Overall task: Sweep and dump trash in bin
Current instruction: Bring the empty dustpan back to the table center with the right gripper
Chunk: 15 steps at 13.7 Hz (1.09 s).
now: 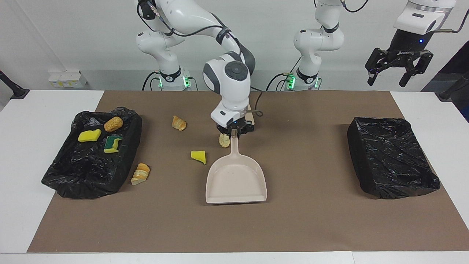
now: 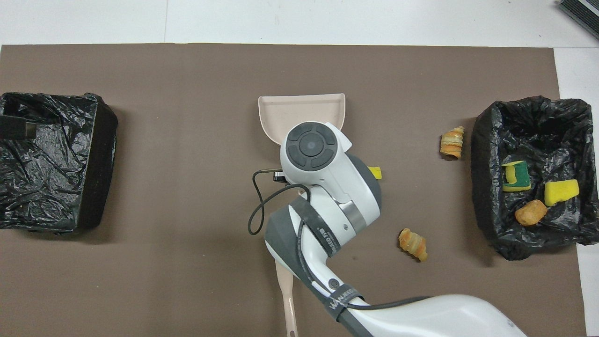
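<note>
So I had the right gripper [image 1: 234, 134] clamped on the dustpan [image 1: 236, 181] handle at frame centre, mouth low for sweeping, left gripper [image 1: 398, 69] open, waiting upper right.

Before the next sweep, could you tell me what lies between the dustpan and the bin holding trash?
In the facing view, a yellow sponge chunk and a croissant piece lie on the mat between the dustpan and the bin.
</note>
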Available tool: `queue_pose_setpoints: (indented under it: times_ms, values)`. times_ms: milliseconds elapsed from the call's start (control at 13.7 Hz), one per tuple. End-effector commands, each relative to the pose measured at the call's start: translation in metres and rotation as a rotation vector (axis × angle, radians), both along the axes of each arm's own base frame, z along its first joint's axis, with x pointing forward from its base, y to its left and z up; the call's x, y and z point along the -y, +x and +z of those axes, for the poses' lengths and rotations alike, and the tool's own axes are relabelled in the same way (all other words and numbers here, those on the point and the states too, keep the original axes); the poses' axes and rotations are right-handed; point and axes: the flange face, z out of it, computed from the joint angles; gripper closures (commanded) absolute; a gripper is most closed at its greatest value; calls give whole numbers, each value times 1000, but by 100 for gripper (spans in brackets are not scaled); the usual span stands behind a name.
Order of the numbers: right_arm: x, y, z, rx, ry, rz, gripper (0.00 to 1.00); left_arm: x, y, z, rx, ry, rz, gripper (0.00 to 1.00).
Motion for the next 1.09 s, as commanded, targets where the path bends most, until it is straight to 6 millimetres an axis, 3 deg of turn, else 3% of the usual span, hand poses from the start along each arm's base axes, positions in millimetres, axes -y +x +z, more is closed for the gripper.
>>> queue_pose_setpoints:
  times_ms: [0, 73, 219, 437, 583, 729, 802, 947, 1020]
  values:
    - [-10, 14, -11, 28, 43, -41, 100, 1, -3, 6, -2, -8, 7, 0]
    - [-9, 16, -10, 49, 44, -43, 1, -1, -3, 5, -7, -7, 6, 0]
    - [-9, 14, -5, 45, 38, -24, 0, -8, -7, 4, -24, -7, 21, 0]
    - [10, -3, 37, -13, 19, -38, 0, -7, -10, 3, -37, -6, 19, 0]
    - [9, -28, 59, -47, 73, -51, 0, -5, -10, 3, -39, -6, 17, 0]
    - [15, -54, 67, -71, 83, -30, 0, 0, -9, 4, -28, -7, 10, 0]
    - [5, -77, 63, -79, 75, 7, 0, 1, -5, 3, -15, -6, 9, 0]
    - [3, -106, 56, -105, 66, 31, 0, 9, 4, -2, 5, -8, -4, 0]
    - [-4, -129, 55, -122, 64, 54, 0, 31, 12, -15, -9, -1, -43, 0]
